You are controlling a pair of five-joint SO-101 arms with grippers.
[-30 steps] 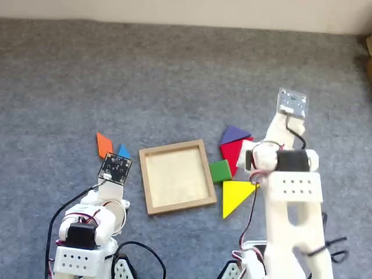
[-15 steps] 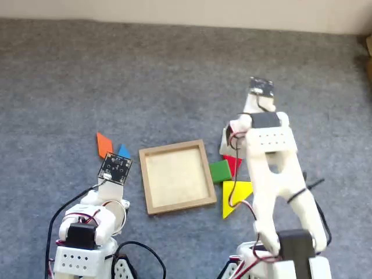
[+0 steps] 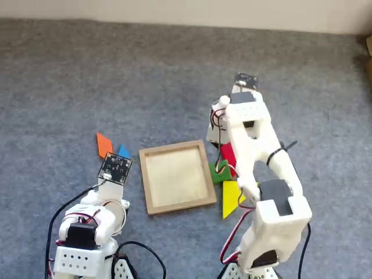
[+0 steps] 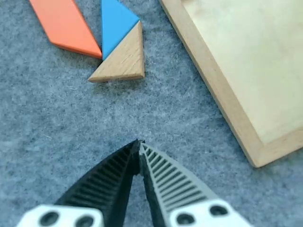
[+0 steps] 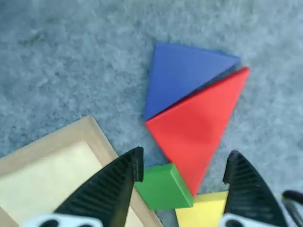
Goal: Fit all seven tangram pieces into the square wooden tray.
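My right gripper [image 5: 185, 156] is spread wide, its two black fingers [image 5: 116, 182] hanging apart above the carpet [image 5: 71, 56]. Between them, in my right wrist view, sit the narrow corner of the red triangle [image 5: 199, 123] and the green square [image 5: 163, 187]; I cannot tell whether either finger touches a piece. The green square lies just beside the outer rim of the wooden tray [image 5: 57, 142], and the yellow triangle [image 5: 201, 210] sits right next to the square. Farther out, the dark blue triangle [image 5: 182, 75] lies flat with one edge against one of the red triangle's shorter sides.

My left gripper [image 4: 139, 144] is pressed together, its tips meeting with nothing between them, above bare carpet near the tray's corner. Beyond those tips a plain wooden triangle [image 4: 124, 59] lies edge to edge with a light blue triangle [image 4: 116, 23], and an orange parallelogram [image 4: 64, 23] touches the light blue one on its other side.

From above, the tray stands between my two arms. The orange and light blue pieces are on my left side of it, the red, green and yellow ones on my right. Every piece I see lies outside it on the carpet.
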